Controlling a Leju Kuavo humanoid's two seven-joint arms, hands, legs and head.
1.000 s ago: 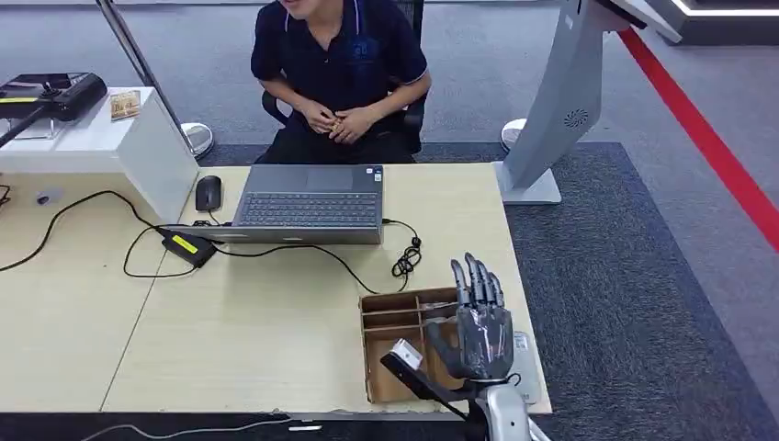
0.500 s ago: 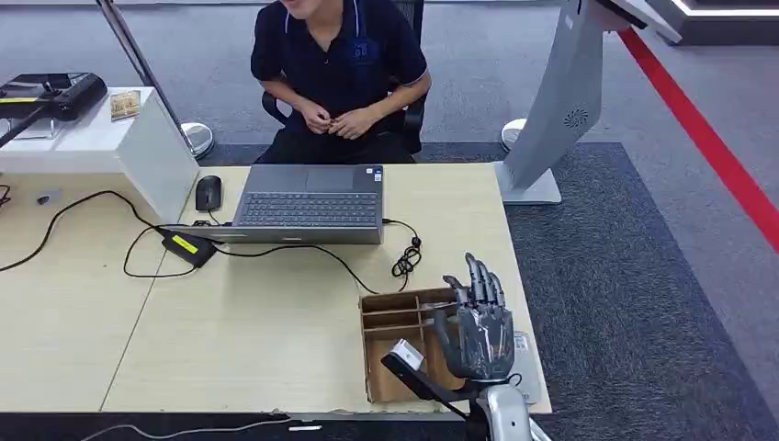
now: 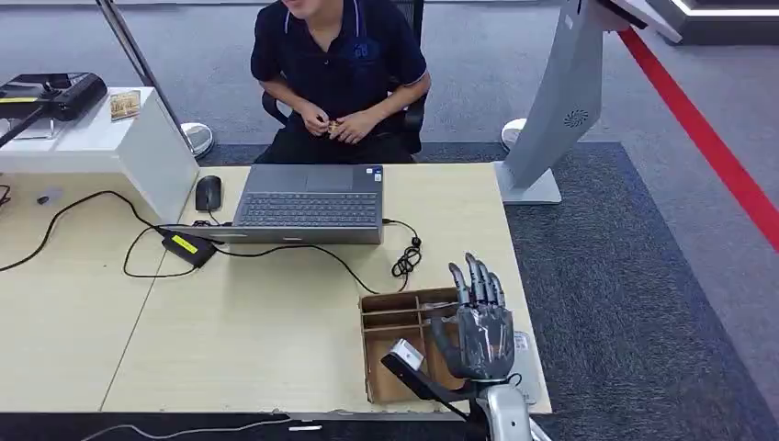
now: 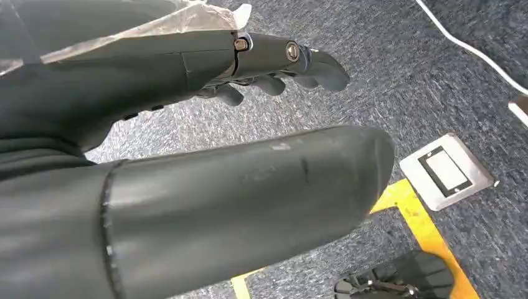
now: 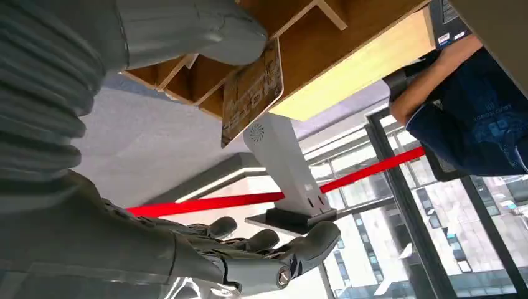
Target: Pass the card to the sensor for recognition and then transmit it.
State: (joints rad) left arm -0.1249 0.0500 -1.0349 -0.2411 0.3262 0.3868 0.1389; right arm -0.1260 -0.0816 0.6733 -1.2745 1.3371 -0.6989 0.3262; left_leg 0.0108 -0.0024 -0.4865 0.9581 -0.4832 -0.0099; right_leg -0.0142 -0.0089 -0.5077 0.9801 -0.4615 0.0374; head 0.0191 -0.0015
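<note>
The right hand (image 3: 481, 333) hangs over the cardboard divider box (image 3: 397, 319), fingers (image 3: 475, 277) upright and apart. In the right wrist view its thumb (image 5: 205, 31) lies against the edge of a brown printed card (image 5: 252, 92), which stands in a compartment of the box just beside the hand; whether the card is actually pinched cannot be told. Further from the hand, a coiled cable (image 3: 405, 260) lies on the table (image 3: 239, 322), then a laptop (image 3: 309, 203). Beyond it sits a person (image 3: 340, 69). The left hand (image 4: 268, 62) hangs over carpet, fingers open and nearly straight, holding nothing.
</note>
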